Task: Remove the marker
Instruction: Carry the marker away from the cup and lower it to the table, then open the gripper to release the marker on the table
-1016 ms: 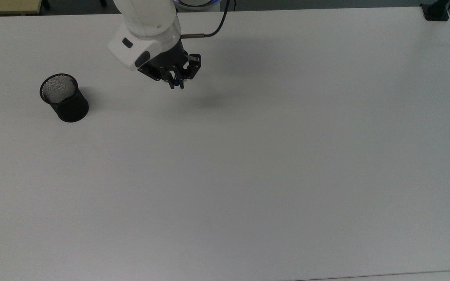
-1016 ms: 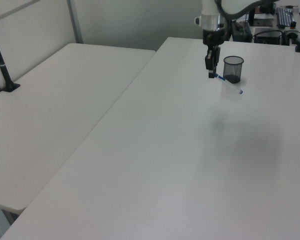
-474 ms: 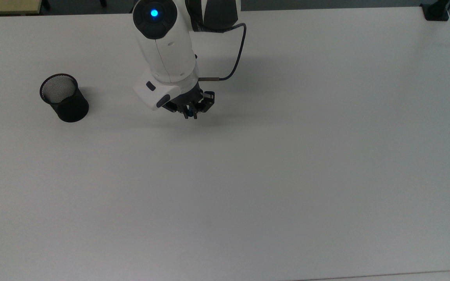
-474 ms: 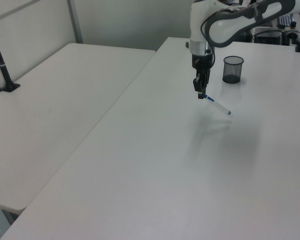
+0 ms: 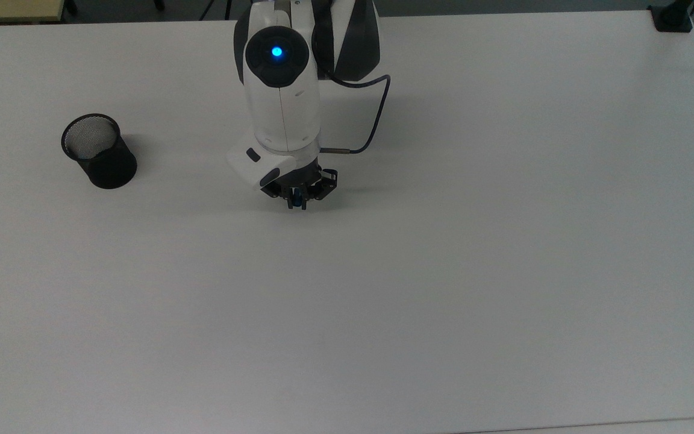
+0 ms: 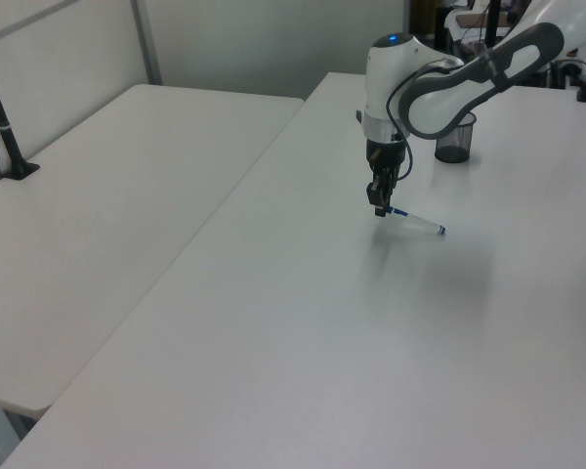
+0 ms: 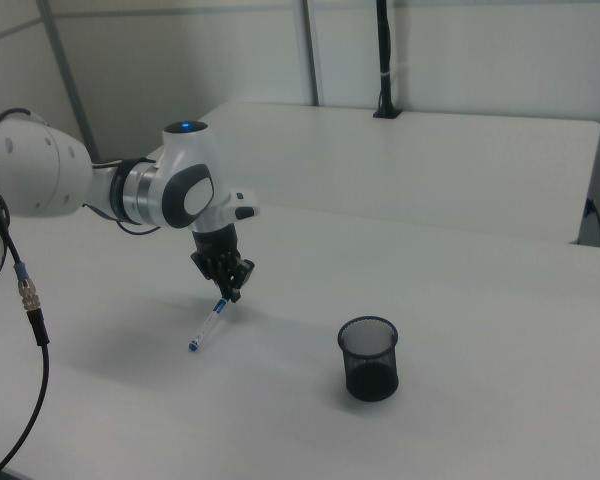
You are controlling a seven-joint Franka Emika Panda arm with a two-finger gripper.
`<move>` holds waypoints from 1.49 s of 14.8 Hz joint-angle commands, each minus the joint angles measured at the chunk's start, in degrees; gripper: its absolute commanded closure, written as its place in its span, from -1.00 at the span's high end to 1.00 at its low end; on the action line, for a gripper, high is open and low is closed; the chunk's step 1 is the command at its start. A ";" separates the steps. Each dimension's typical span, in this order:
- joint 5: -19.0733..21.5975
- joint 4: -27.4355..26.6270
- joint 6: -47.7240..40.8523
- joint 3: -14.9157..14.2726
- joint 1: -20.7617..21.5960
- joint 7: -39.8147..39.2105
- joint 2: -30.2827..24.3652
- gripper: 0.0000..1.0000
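In the top view you see only the blue end of the marker (image 5: 296, 198); the gripper (image 5: 297, 202) hides its barrel.

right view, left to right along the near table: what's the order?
marker → end effector (shut on the marker's upper end) → black mesh cup

Even, soft overhead light (faint shadows), mild glare on table (image 5: 503, 271).
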 commanded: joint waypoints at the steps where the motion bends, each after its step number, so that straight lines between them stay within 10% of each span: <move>1: -1.34 -2.01 3.81 -0.59 0.78 1.63 0.25 -0.05; 10: -1.17 -1.31 1.02 -0.59 -0.27 1.63 -4.30 1.00; 22: -0.55 3.61 -28.08 -1.47 -3.09 1.54 -26.72 1.00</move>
